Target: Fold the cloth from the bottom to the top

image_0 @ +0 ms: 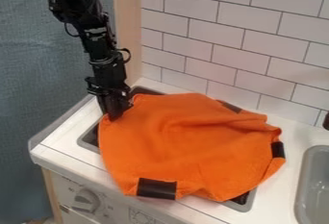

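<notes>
Observed gripper (pixel 114 115) at upper left of orange cloth (pixel 186 141) (rumpled, black-patched), over stove (pixel 64 143); cannot tell whether open or closed.

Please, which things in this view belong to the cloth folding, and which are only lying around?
For the job:
- orange cloth, with black patches, spread over the stove top
- gripper, at the cloth's upper-left edge

Not for the job:
- stove top, only the surface beneath
- grey sink, at right
- control knob, on the front
- tiled wall, behind
</notes>
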